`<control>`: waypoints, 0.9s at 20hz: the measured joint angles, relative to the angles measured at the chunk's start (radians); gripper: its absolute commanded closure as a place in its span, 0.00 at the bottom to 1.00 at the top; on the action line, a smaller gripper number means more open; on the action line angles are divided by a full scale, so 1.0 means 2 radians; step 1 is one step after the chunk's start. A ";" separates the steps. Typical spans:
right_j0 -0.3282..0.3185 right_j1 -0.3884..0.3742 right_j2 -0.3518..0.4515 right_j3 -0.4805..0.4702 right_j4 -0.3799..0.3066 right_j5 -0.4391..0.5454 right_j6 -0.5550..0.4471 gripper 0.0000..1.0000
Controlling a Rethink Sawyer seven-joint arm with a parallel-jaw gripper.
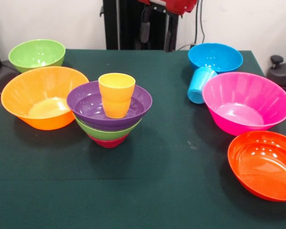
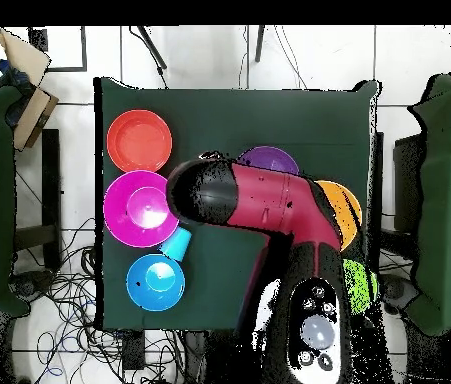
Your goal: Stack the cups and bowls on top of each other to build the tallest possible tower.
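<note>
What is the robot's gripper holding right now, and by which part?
Nothing: the gripper is open and its fingers are empty. The yellow-orange cup stands free in the purple bowl.

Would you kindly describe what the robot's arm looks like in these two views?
From overhead, the arm is a thick, rounded tube, crimson red with black joint sections. Its base end widens into a red and black housing with a pale grey round cap and small light dots. In the front view, only a red underside with black struts shows at the top edge; the struts are the gripper's two open fingers.
</note>
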 measured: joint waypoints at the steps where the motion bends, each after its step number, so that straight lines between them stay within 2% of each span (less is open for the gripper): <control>1: 0.005 0.000 -0.003 0.004 0.001 0.000 0.000 0.00; 10: 0.055 0.000 -0.016 0.050 0.016 -0.011 0.000 0.00; 18: 0.098 0.003 -0.023 0.061 0.033 -0.011 0.001 0.00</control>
